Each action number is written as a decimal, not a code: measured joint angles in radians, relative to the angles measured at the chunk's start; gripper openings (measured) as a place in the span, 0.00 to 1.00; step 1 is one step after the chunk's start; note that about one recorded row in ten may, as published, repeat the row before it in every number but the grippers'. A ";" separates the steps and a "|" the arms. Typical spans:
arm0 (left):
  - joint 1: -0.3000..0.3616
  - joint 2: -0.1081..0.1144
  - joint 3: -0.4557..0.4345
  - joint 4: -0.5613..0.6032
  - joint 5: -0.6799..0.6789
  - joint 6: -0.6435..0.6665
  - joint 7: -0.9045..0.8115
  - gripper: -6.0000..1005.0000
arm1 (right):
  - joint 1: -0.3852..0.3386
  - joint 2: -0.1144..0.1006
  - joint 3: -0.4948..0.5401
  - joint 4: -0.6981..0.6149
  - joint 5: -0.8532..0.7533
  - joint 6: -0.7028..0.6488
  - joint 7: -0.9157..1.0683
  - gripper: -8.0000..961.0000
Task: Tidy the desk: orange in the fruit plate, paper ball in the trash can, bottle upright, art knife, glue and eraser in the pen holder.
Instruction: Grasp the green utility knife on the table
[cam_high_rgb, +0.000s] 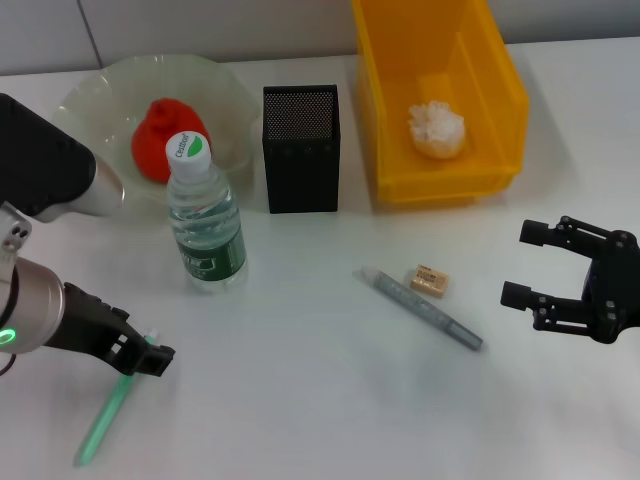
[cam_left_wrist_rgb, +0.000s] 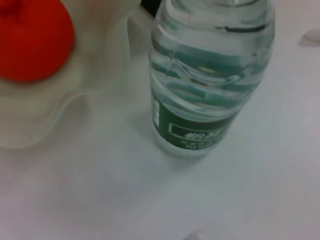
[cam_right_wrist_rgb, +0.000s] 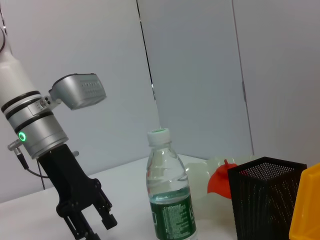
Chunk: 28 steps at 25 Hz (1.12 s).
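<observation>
Nearest us, our left gripper (cam_high_rgb: 140, 358) hangs low over a green stick (cam_high_rgb: 105, 418); we cannot tell how its jaws stand. Our right gripper (cam_high_rgb: 528, 264) hovers wide open, holding nothing, beside the eraser (cam_high_rgb: 429, 280) and a grey pen (cam_high_rgb: 424, 309). We see the bottle (cam_high_rgb: 204, 220) upright, the orange (cam_high_rgb: 160, 140) in the fruit plate (cam_high_rgb: 90, 100), the paper ball (cam_high_rgb: 437, 129) in the trash can (cam_high_rgb: 500, 90), and the pen holder (cam_high_rgb: 301, 148) between them.

White tabletop (cam_high_rgb: 320, 400). Pen holder (cam_high_rgb: 301, 148) taken as landmark. Fruit plate (cam_high_rgb: 100, 95) is seen to its left, trash can (cam_high_rgb: 437, 95) to its right. Bottle (cam_high_rgb: 205, 215) is stood upright front-left of it. Eraser (cam_high_rgb: 429, 280) and grey pen-like stick (cam_high_rgb: 420, 308) are laid front-right, just beside each other. Green stick (cam_high_rgb: 105, 418) is laid far front-left.
</observation>
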 joint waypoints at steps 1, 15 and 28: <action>-0.002 0.000 -0.008 0.001 0.000 0.005 -0.007 0.71 | 0.001 0.000 0.000 0.000 0.000 -0.002 0.000 0.88; -0.065 0.000 -0.038 -0.039 -0.001 0.070 -0.037 0.69 | 0.011 0.000 0.000 -0.001 -0.001 0.001 0.000 0.88; -0.096 0.000 -0.037 -0.125 0.016 0.051 -0.044 0.69 | 0.014 0.000 0.000 -0.002 -0.004 0.002 0.000 0.88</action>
